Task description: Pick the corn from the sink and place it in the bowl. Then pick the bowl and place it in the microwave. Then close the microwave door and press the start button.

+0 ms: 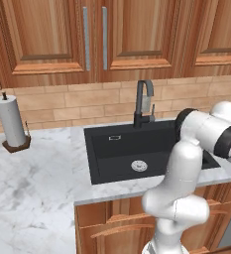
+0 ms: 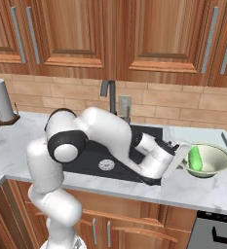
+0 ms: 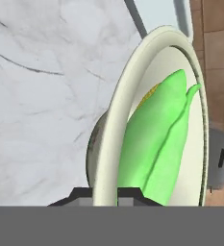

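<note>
Bright green corn (image 3: 156, 139), pale greenish-white bowl (image 3: 114, 129), black sink (image 1: 122, 149), grey-veined white marble counter (image 1: 32, 183)

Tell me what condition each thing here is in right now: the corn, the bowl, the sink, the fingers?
Bright green corn cob in husk: lying inside the bowl.
Round pale greenish-white bowl: on the marble counter right of the sink, rim pinched by the fingers.
Black rectangular sink: nothing visible in the part that shows.
Dark fingers: shut on the bowl's rim, one either side.
Dark gooseneck faucet: no water running.
</note>
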Controlling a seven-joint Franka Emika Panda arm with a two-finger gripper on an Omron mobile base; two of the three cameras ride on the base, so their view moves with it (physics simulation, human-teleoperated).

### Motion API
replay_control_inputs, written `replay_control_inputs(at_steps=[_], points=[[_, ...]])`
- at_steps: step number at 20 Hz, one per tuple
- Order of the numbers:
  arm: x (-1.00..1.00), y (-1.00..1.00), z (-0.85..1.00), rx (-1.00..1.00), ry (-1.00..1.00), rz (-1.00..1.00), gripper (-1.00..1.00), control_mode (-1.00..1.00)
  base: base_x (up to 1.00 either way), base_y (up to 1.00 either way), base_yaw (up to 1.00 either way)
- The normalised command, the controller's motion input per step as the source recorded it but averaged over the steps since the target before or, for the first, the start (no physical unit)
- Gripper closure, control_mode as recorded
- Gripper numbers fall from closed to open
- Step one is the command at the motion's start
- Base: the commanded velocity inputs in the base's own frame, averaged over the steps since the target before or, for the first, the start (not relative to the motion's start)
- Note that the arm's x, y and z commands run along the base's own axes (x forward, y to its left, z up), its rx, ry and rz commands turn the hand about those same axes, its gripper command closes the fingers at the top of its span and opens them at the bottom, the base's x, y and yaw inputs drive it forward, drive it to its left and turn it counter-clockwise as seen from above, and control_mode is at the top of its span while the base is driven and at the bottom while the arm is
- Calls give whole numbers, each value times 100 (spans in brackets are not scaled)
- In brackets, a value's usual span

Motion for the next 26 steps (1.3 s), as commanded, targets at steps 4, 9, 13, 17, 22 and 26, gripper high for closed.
replay_control_inputs(at_steps=[4,9,13,17,22,26], points=[[-52,73,100,16,0,8,100,-100,0,0,0],[-62,73,100,14,-3,4,100,-100,0,0,0],[-52,48,100,5,-5,0,100,-100,0,0,0],[-8,1,37,-1,9,0,100,-100,0,0,0],[-5,0,41,0,1,0,100,-100,0,0,0],[-14,29,100,0,3,5,100,-100,0,0,0]])
